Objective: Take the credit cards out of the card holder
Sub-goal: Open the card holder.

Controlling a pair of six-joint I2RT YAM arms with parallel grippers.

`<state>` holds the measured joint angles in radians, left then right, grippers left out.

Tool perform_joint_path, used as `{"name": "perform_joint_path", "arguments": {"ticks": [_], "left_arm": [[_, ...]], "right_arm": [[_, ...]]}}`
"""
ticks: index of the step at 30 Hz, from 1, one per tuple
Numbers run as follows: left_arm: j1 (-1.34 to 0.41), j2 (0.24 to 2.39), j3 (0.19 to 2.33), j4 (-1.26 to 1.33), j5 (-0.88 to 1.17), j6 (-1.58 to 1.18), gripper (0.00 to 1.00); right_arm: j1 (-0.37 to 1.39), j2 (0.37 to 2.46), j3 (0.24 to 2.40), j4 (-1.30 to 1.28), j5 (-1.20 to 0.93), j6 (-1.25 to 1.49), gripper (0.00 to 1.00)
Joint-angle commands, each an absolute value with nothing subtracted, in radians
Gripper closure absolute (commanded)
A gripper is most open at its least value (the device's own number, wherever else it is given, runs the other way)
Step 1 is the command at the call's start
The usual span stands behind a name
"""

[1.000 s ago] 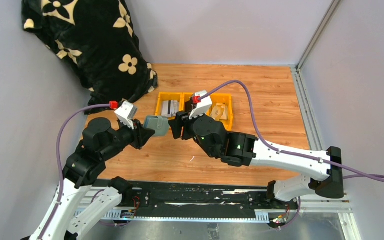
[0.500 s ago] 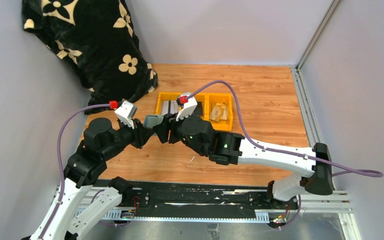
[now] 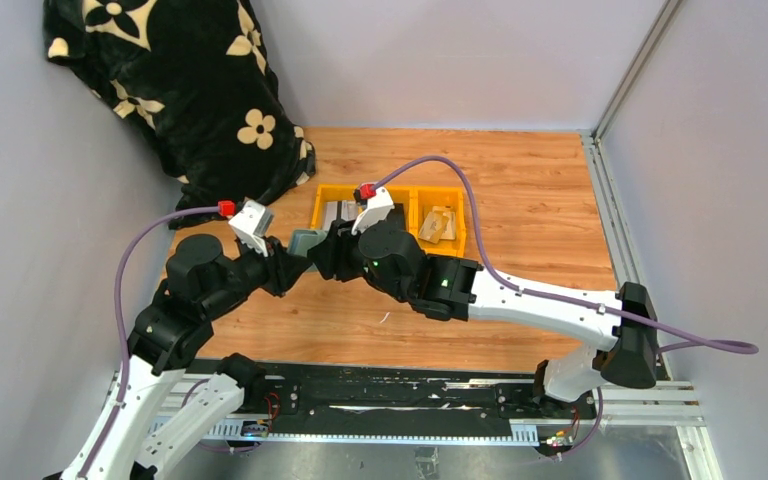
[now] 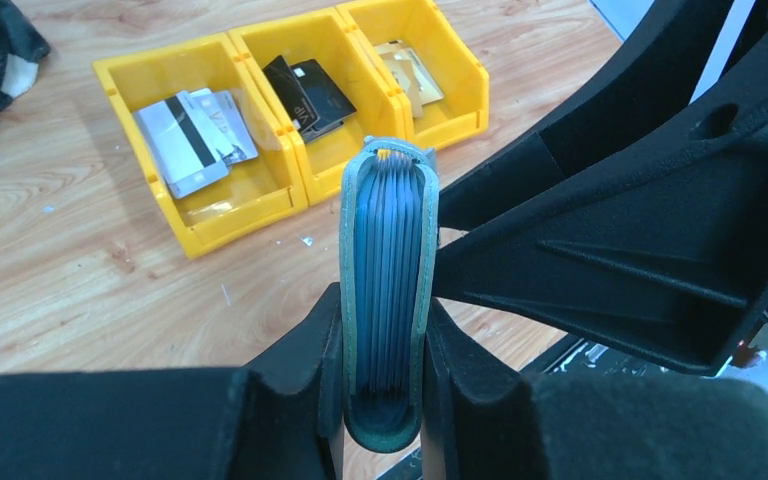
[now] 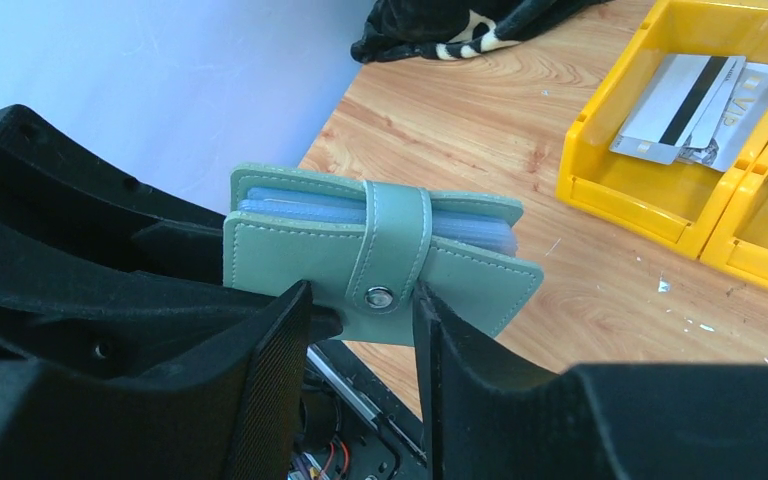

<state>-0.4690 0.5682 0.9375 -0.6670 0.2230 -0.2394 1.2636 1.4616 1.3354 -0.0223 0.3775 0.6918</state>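
Left claw clamps the card holder, right claw straddling its tab.

You saw the card holder in matt, leather-like mat'l w/ stitched edges and a shiny metal snap. Bins were glossy yellow plastic; table was wood-grain, blanket plush cloth.

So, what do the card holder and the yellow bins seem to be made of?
Card holder: probably leather or imitation leather, matte grey-green; stitched edges and a metal-looking snap show. Yellow bins: hard plastic, it seems, slightly glossy; moulded rims and thin stiff walls.
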Motion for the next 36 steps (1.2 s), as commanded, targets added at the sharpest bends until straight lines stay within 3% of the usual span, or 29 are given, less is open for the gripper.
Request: {"name": "perform_joint_path", "arguments": {"ticks": [1, 7, 16, 36], "left_arm": [[-0.474, 0.566, 0.982, -0.596, 0.317, -0.264, 1.00], [-0.474, 0.577, 0.999, -0.594, 0.360, -0.294, 1.00], [-0.474, 0.586, 1.002, -0.620, 0.339, -0.270, 1.00], [-0.474, 0.606, 0.989, -0.683, 0.232, -0.210, 1.00]], "right_arm": [[1.239, 1.506, 1.373, -0.032, 0.399, 0.718, 0.56], [1.228, 1.540, 1.407, -0.026, 0.408, 0.690, 0.64], [1.227, 1.573, 1.442, -0.031, 0.480, 0.621, 1.00], [1.225, 1.505, 1.380, -0.090, 0.711, 0.532, 1.00]]}}
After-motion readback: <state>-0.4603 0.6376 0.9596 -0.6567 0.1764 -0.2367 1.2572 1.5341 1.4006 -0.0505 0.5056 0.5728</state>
